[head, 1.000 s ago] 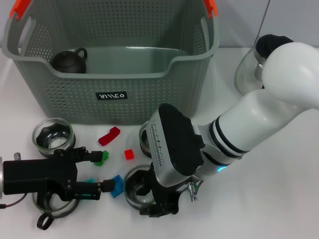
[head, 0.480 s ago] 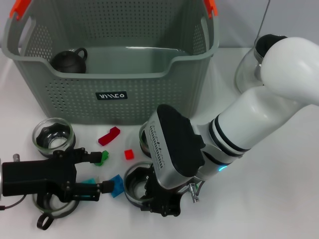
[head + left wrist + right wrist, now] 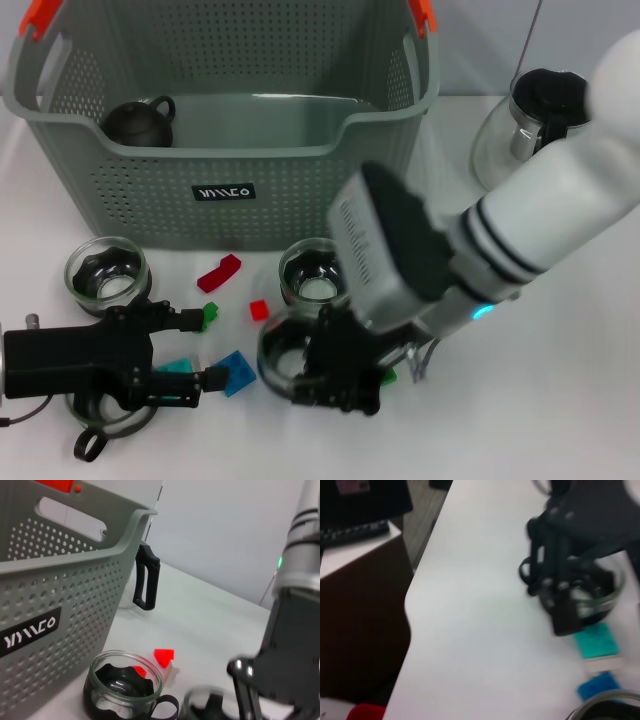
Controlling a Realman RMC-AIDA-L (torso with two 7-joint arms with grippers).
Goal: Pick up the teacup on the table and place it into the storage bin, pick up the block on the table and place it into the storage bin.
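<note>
Several glass teacups stand in front of the grey-green storage bin [image 3: 225, 190]. My right gripper [image 3: 318, 372] is shut on the near rim of one teacup [image 3: 285, 350]. Another teacup [image 3: 315, 272] stands just behind it, and a third [image 3: 105, 270] sits at the left. Near the front left, my left gripper [image 3: 208, 347] lies low over the table, open, with a teal block [image 3: 178, 367] between its fingers and a blue block [image 3: 235, 372] at its tip. A green block [image 3: 207, 317] lies below its upper finger. Red blocks [image 3: 220, 272] lie before the bin.
A black teapot [image 3: 140, 120] sits inside the bin at its left. A glass pitcher [image 3: 520, 130] with a black handle stands at the back right. A further glass cup [image 3: 105, 412] lies partly under the left gripper body. The table's edge [image 3: 410, 610] shows in the right wrist view.
My right arm has swung right and risen, and the teacup in its gripper has shifted slightly back and right with it. The left gripper has hardly moved.
</note>
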